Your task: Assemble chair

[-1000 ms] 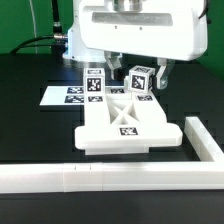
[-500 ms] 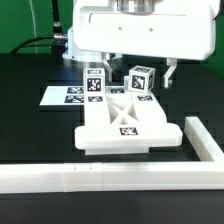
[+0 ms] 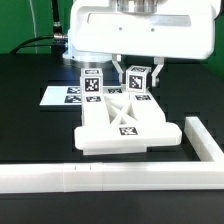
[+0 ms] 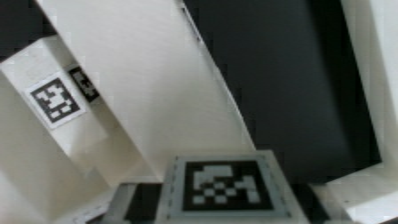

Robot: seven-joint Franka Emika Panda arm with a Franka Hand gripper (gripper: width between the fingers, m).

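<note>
Exterior view, left to right, all placed against the X-braced panel (image 3: 124,118). Farthest toward the exterior view's left, behind the panel, the marker board (image 3: 62,96) is seen flat on the black tabletop (image 3: 30,130), its near corner just beside the panel's back edge. Next, a tagged white post (image 3: 92,84) is seen upright at the panel's rear left corner. A second tagged block (image 3: 137,80) is seen at the panel's rear right corner, and the claw (image 3: 138,76) is clenched on it: one grey finger is seen on each side of the block, pressed against its faces, with the big white arm housing (image 3: 130,30) directly above. The panel itself lies flat on the tabletop, its X brace facing up with a tag at the front middle. On the exterior view's right of the panel, the short leg of the long white L-shaped rail (image 3: 200,140) is seen touching or just beside the panel's side; which of the two cannot be told. The rail's long leg runs across the front of the panel, apart from it.

Wrist view: a tag-topped block (image 4: 222,185) is seen close up between two grey finger pads (image 4: 134,205). A tall white bar (image 4: 134,90) and a tagged white face (image 4: 54,100) are seen beyond it, blurred.
</note>
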